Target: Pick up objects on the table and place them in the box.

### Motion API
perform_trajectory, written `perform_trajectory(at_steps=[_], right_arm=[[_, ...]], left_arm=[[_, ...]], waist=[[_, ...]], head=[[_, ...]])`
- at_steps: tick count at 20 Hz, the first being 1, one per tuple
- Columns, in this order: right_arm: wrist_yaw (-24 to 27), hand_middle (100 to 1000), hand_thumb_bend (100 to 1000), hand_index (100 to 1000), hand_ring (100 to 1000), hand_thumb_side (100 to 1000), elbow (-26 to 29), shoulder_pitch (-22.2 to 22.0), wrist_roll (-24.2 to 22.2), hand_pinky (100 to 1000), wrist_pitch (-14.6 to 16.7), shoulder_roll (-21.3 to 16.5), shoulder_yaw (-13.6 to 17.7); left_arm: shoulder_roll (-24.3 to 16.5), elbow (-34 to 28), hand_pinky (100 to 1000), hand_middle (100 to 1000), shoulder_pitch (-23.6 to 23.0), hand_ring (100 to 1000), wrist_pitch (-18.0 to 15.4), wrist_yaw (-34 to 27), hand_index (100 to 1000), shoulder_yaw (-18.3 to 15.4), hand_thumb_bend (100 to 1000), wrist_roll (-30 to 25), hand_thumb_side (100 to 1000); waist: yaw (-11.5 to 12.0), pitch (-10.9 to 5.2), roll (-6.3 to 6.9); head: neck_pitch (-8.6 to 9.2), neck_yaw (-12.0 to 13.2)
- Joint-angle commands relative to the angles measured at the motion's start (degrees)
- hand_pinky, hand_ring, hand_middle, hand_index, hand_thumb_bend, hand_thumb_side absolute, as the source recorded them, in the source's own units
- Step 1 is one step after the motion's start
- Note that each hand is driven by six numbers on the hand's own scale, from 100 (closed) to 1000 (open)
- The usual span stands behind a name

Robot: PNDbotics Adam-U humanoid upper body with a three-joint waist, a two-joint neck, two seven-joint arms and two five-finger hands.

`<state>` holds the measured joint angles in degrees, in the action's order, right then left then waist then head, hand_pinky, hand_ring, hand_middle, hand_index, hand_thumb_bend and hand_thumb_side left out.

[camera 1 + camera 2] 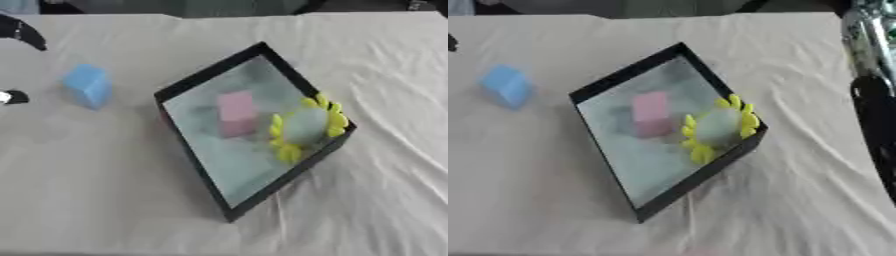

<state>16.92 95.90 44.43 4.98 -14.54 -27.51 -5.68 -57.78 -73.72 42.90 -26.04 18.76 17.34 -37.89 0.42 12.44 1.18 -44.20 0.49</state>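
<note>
A black-walled box (208,75) lies turned like a diamond in the middle of the table. Inside it are a pink block (235,112) and a yellow toothed ring (306,128) by the right wall. Left of the box, a light blue block (88,85) stands on the cloth. Only two dark parts of my left hand (21,32) show at the left edge, spread wide apart with nothing between them, a short way left of the blue block. My right arm (873,112) hangs blurred along the right edge of the right eye view, clear of the box.
A wrinkled beige cloth (376,200) covers the table. Dark shapes line the far edge beyond the table.
</note>
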Motion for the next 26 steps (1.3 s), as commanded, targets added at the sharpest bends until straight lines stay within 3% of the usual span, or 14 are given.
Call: perform_trajectory(at_steps=[1, 8, 12, 19, 26], right_arm=[[-0.08, 609, 116, 830, 721, 233, 1.04, 1.22, 0.29, 876, -0.10, -1.24, 0.50], [0.05, 605, 118, 829, 718, 239, 0.99, 1.22, 0.53, 874, -0.25, -1.23, 0.51], [-0.09, 603, 118, 828, 715, 248, 0.77, 1.11, 0.55, 873, -0.43, -0.92, 0.44], [-0.51, 601, 114, 827, 713, 253, 0.73, 1.26, 0.64, 872, -0.61, -0.46, 0.27], [-1.04, 599, 114, 826, 711, 261, 0.53, 1.10, 0.76, 877, -0.81, 0.07, 0.19]], left_arm=[[-0.57, -0.78, 893, 870, 2.46, 896, -0.33, -0.92, 885, -0.22, 529, -4.16, 404], [1.57, -0.22, 897, 878, 7.18, 912, 0.51, 0.82, 894, -1.41, 578, -13.02, 417], [2.55, 2.03, 897, 871, 8.06, 921, 0.04, 4.18, 896, -0.59, 609, -14.02, 349], [4.66, 6.12, 897, 877, 8.71, 933, -4.75, 13.58, 903, 1.60, 666, -14.08, 302], [6.00, 7.88, 897, 871, 9.04, 935, -8.79, 16.46, 902, 2.12, 685, -14.08, 266]], waist=[[-0.21, -0.72, 0.17], [-0.72, -0.30, 0.52], [-1.00, 0.01, 0.82], [-1.44, 0.50, 0.96], [-1.77, 0.97, 1.10]], head=[[0.08, 0.10], [0.08, 0.35], [0.08, 0.77], [0.08, 1.57], [0.08, 2.03]])
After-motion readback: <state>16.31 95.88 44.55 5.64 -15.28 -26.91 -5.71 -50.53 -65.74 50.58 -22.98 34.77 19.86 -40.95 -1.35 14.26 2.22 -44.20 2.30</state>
